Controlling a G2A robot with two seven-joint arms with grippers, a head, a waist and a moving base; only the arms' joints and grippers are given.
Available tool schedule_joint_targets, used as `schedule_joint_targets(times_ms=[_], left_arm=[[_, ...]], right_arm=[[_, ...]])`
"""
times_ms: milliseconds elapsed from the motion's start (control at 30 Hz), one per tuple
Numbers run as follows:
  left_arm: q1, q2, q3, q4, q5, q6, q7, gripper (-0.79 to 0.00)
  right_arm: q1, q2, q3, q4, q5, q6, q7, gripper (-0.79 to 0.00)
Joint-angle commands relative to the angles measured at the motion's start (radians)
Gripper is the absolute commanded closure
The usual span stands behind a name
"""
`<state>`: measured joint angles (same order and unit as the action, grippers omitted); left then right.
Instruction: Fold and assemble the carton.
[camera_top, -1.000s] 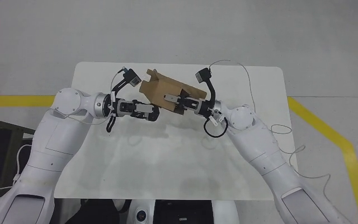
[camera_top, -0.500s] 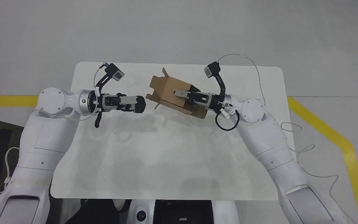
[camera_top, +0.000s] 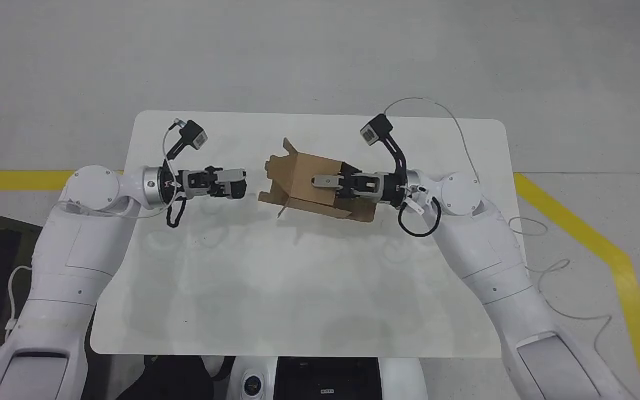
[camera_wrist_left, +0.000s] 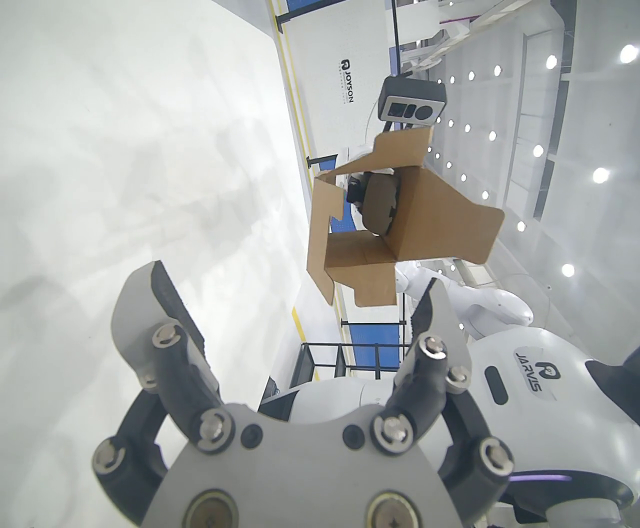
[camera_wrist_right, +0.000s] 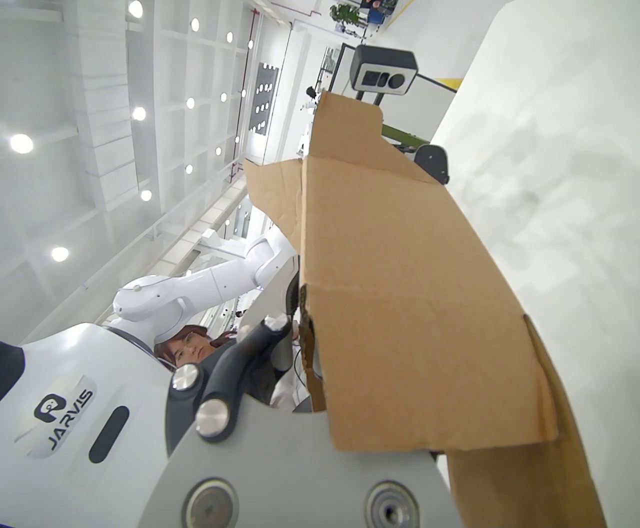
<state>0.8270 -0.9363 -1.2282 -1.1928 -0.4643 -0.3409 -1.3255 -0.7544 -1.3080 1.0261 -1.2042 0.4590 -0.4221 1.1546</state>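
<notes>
A brown cardboard carton (camera_top: 300, 180) hangs above the middle of the white table (camera_top: 300, 290), partly opened into a tube with loose flaps at both ends. My right gripper (camera_top: 327, 182) is shut on one wall of it, one finger (camera_wrist_right: 247, 350) outside and the other hidden behind the cardboard (camera_wrist_right: 400, 300). The left gripper (camera_top: 243, 184) stands open a short way to the left of the carton, not touching it. In the left wrist view the open fingers (camera_wrist_left: 165, 300) frame the carton's open end (camera_wrist_left: 415, 225), flaps spread.
The table's front half and both side areas hold nothing but the arms' shadows. A loose white cable (camera_top: 450, 130) arcs over the table's back right corner. Yellow floor tape (camera_top: 560, 215) runs past the right edge.
The left gripper has drawn back leftward from the carton and stands apart. The right arm has shifted the carton slightly right and turned it more level.
</notes>
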Motion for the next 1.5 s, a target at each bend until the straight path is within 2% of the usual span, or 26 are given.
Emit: schedule_joint_targets(times_ms=[0,267,600,1467], left_arm=[[-0.005,-0.003,0.011,-0.002,0.001,0.003,0.003,-0.785],[-0.014,-0.012,0.037,0.008,0.000,0.010,0.038,-0.785],[-0.017,-0.017,0.057,0.019,0.004,0.018,0.031,-0.785],[-0.043,-0.031,0.093,-0.032,-0.028,0.030,0.000,-0.785]], right_arm=[[-0.001,0.001,-0.001,-0.015,0.004,0.004,0.009,0.000],[-0.011,0.002,0.008,-0.063,0.024,-0.015,0.006,0.000],[-0.015,0.004,0.013,-0.090,0.041,-0.026,-0.001,0.000],[0.015,-0.016,-0.051,-0.061,0.067,-0.063,0.004,0.000]])
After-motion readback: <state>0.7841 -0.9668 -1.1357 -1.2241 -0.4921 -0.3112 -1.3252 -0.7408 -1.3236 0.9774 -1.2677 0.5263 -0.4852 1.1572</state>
